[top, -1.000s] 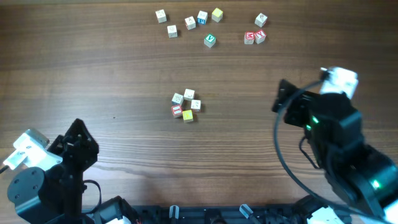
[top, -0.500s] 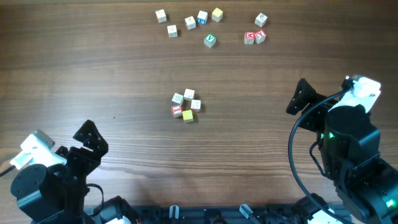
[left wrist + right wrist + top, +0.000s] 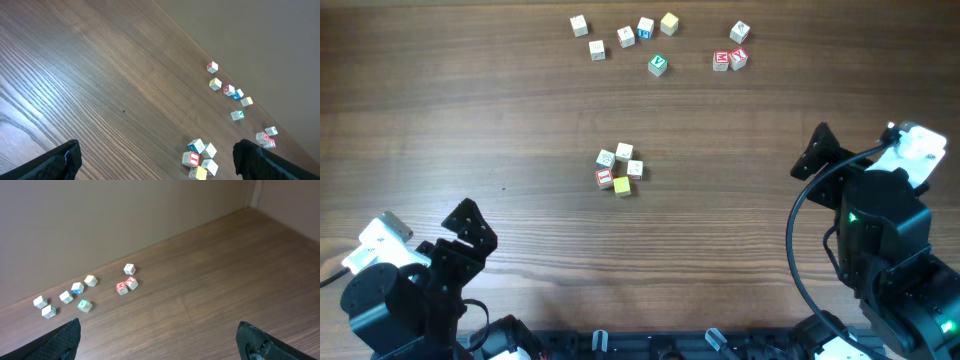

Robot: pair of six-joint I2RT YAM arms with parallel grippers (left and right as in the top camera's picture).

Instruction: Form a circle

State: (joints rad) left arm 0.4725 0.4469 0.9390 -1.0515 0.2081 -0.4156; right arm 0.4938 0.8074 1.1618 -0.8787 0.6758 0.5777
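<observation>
Near the middle of the desk, the circle sat tightly ringed and seemingly finished, likely why the left fingers and right fingers hung wide and empty toward the front corners.

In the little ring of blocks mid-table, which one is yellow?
The yellow cube, the ring's nearest to the robot, touching the red-faced cube; the other three are pale cream.
</observation>
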